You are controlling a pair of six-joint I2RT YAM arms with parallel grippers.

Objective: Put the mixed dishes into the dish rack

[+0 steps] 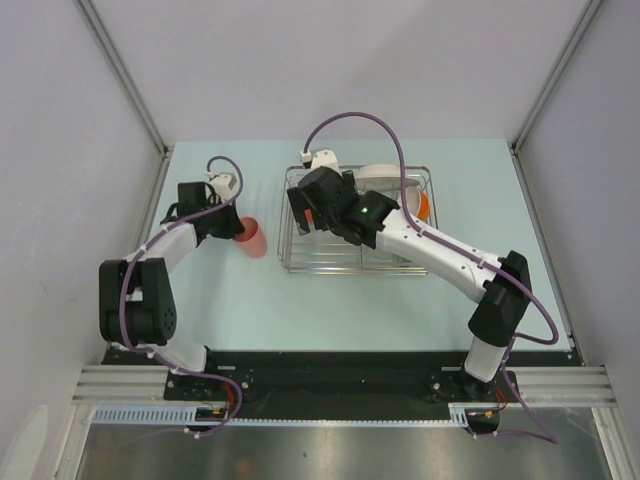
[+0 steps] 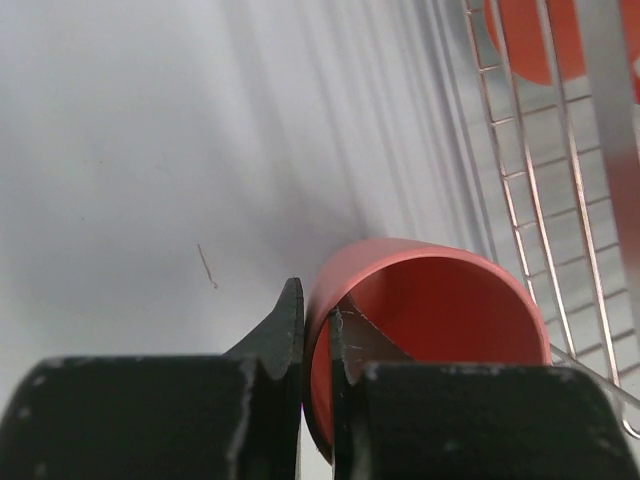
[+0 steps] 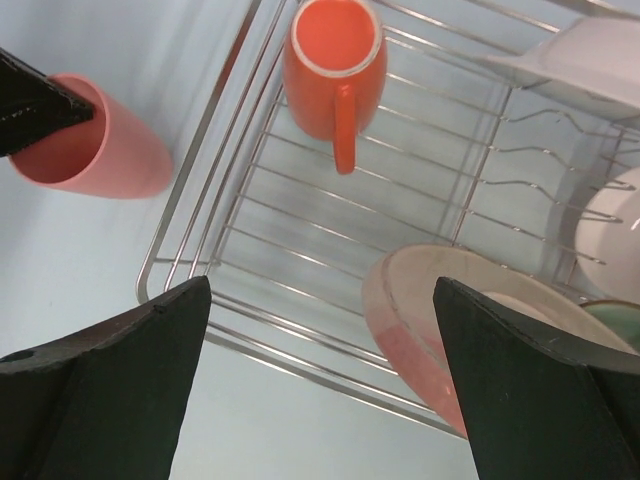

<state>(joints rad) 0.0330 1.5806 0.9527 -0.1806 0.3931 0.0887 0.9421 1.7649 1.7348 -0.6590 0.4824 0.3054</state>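
A salmon-orange cup point(image 1: 253, 239) is tilted, mouth up, just left of the dish rack point(image 1: 330, 268). My left gripper point(image 1: 228, 227) is shut on its rim. In the left wrist view one finger is inside the cup point(image 2: 430, 310) and the other outside it. My right gripper point(image 3: 320, 380) hangs open over the rack's point(image 3: 250, 200) left end with nothing between its fingers. In the rack lie an orange cup with a handle point(image 3: 335, 60), a cream-and-pink plate point(image 3: 450, 320), a white plate point(image 3: 590, 60), a white bowl point(image 3: 615, 230) and a pale green bowl point(image 3: 618, 318).
The right arm point(image 1: 440, 255) stretches across the rack from the near right. The rack's wire wall point(image 2: 520, 190) stands close to the right of the held cup. Walls enclose the table on the left, right and far sides.
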